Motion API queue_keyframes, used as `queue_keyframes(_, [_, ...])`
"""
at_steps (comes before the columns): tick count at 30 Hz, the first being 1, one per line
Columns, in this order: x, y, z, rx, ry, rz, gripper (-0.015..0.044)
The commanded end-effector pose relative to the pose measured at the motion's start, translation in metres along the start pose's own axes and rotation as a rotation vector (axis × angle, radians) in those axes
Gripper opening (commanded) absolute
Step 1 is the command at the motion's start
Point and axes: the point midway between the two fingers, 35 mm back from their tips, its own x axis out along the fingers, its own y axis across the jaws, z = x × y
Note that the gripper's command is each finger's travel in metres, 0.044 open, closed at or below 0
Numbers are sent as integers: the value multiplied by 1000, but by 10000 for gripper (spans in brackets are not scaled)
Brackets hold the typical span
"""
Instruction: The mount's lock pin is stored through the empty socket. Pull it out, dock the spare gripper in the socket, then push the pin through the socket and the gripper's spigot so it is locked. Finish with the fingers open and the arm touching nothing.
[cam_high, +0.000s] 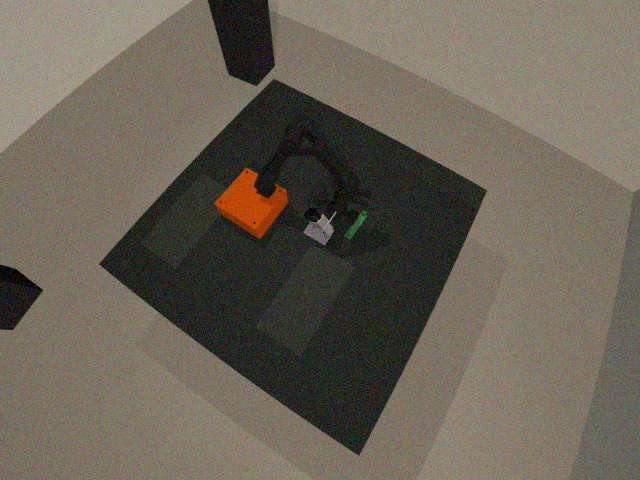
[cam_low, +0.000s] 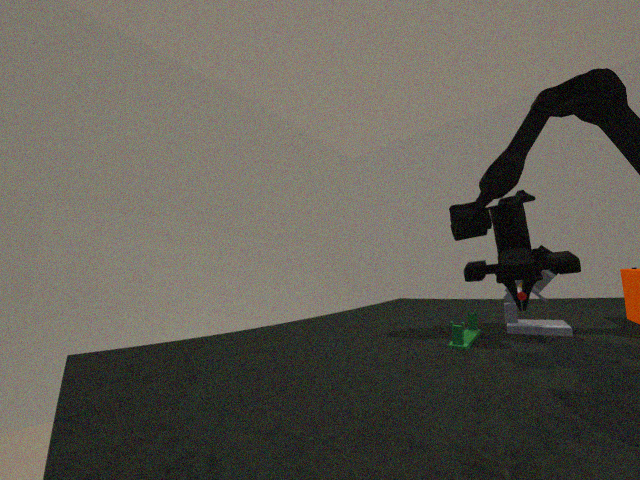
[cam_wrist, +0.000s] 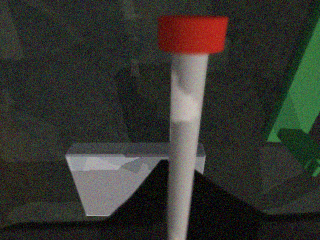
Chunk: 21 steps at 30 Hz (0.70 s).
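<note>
Lock pin (cam_high: 331, 219) (cam_low: 521, 296) (cam_wrist: 186, 122): a slim, straight, round rod, off-white, capped at one end by a wide red head. The head is a short cylinder, clearly broader than the shaft, with a flat rim. Light and shadow fall across the shaft in soft patches.

In the wrist view the long axis runs nearly up and down, leaning slightly, with the red head at the top and the shaft running down between the dark fingers. In the exterior view the head faces the camera and the shaft is strongly foreshortened. From the top, a pale sliver slants from upper right to lower left. The far tip is hidden, so whether it touches anything cannot be told.

The hand (cam_low: 523, 307) (cam_wrist: 170, 166) is clenched on the pin, holding it above the desk (cam_high: 382, 310) (cam_low: 310, 392), near the grey mount (cam_high: 319, 235) (cam_low: 540, 327) (cam_wrist: 107, 187). A green bracket (cam_high: 355, 225) (cam_low: 466, 338) (cam_wrist: 301, 90) with two uprights lies near the mount, apart from it.
</note>
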Motion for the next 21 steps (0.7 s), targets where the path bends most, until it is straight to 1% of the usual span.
queue_keyframes(1, [0,-1,-2,-5,1,-3,0])
queue_keyframes(21, [4,-1,-17,-8,1,6,0])
